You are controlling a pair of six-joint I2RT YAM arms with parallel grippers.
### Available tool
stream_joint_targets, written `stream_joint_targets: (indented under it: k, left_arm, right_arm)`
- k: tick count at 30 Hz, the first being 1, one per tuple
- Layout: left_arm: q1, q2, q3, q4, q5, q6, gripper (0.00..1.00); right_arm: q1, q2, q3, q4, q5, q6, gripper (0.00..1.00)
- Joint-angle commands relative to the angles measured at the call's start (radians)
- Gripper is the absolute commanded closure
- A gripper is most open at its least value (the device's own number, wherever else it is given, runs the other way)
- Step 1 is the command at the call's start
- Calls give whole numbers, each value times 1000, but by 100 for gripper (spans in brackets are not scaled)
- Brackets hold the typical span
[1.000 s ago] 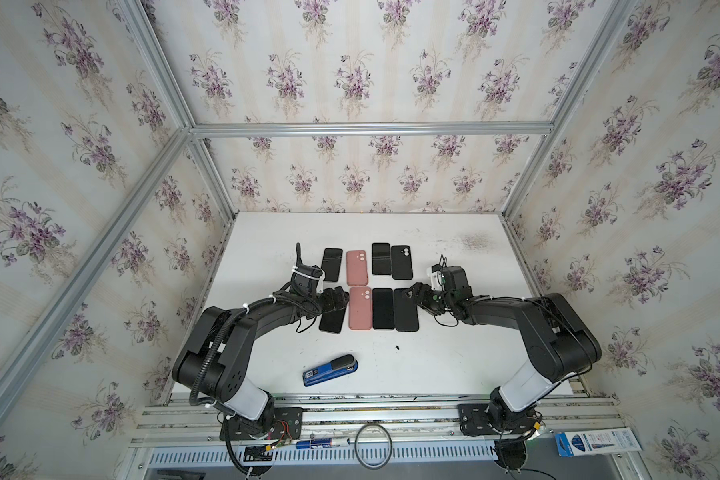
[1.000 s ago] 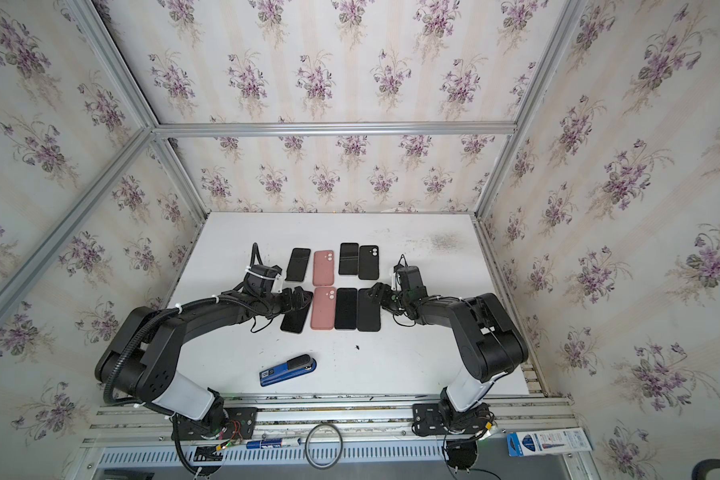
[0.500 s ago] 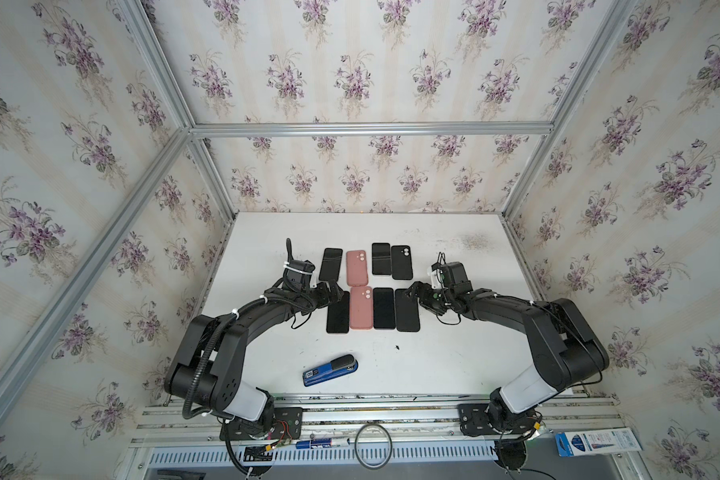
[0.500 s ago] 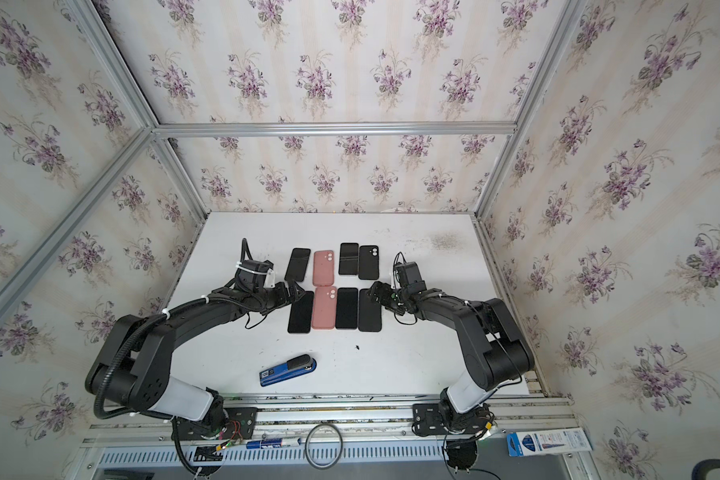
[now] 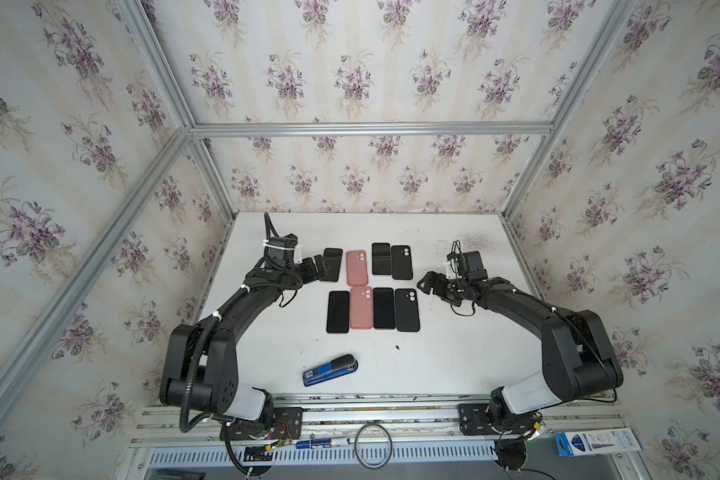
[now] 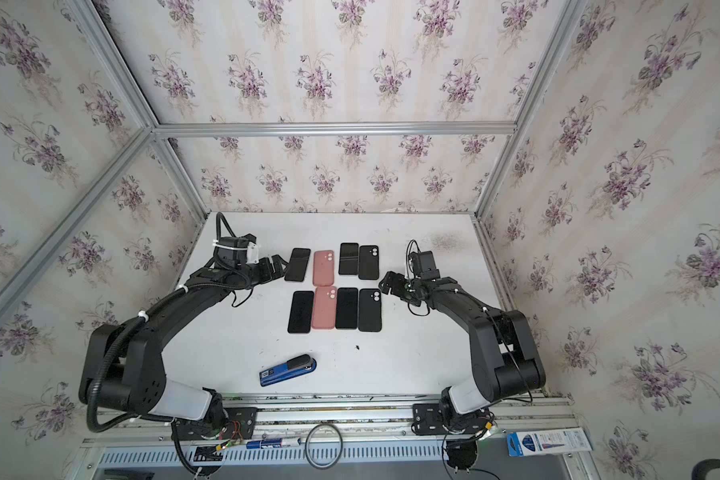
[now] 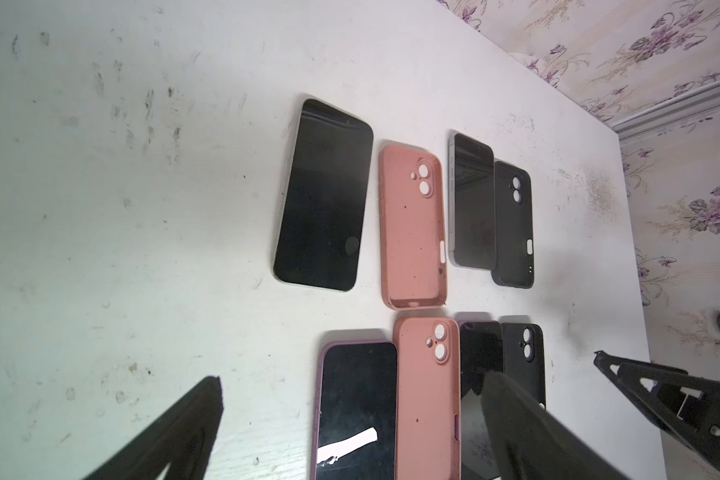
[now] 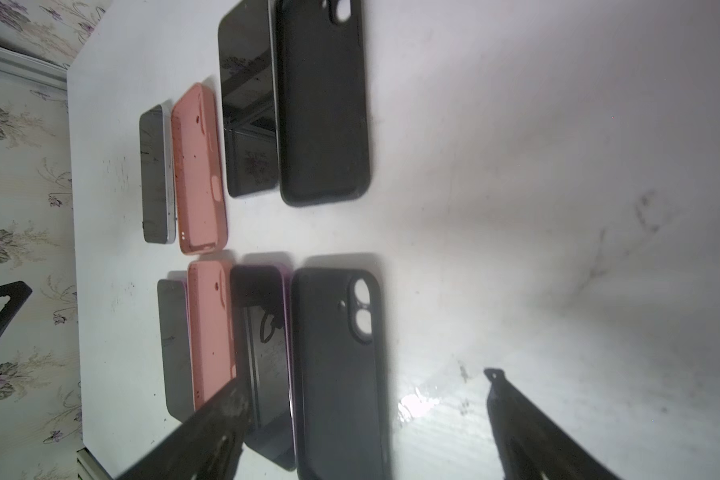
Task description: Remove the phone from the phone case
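Note:
Phones and cases lie in two rows on the white table (image 5: 454, 353). The front-left black phone (image 5: 338, 311) (image 7: 356, 407) sits screen up, out of any case, with a purple edge. Beside it are a pink case (image 5: 361, 307), another purple-edged phone (image 5: 383, 308) (image 8: 262, 353) and a black case (image 5: 407, 310) (image 8: 337, 365). My left gripper (image 5: 316, 267) (image 7: 352, 378) hangs open and empty at the left end of the back row. My right gripper (image 5: 425, 284) (image 8: 366, 379) is open and empty, just right of the black case.
The back row holds a bare black phone (image 5: 332, 264), an empty pink case (image 5: 357, 267), a black phone (image 5: 381, 259) and a black case (image 5: 401, 262). A blue stapler (image 5: 330, 370) lies near the front edge. Papered walls close in three sides.
My left gripper lifted off the front-left phone, which now lies straight, and drew back to the rear left. My right gripper opened wider and pulled away to the right of the black case.

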Motion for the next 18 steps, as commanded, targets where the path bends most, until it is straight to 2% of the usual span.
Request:
stream_joint_targets:
  k: [1, 10, 18]
  left_arm:
    - [6, 79, 77, -23, 44, 65, 0]
    - [18, 323, 312, -19, 90, 45, 0]
    - [15, 420, 319, -41, 63, -13, 0]
  right_arm:
    - [-26, 76, 88, 2, -47, -53, 8]
    - [-38, 362, 369, 6, -94, -62, 8]
    - [-21, 451, 409, 55, -147, -17, 8]
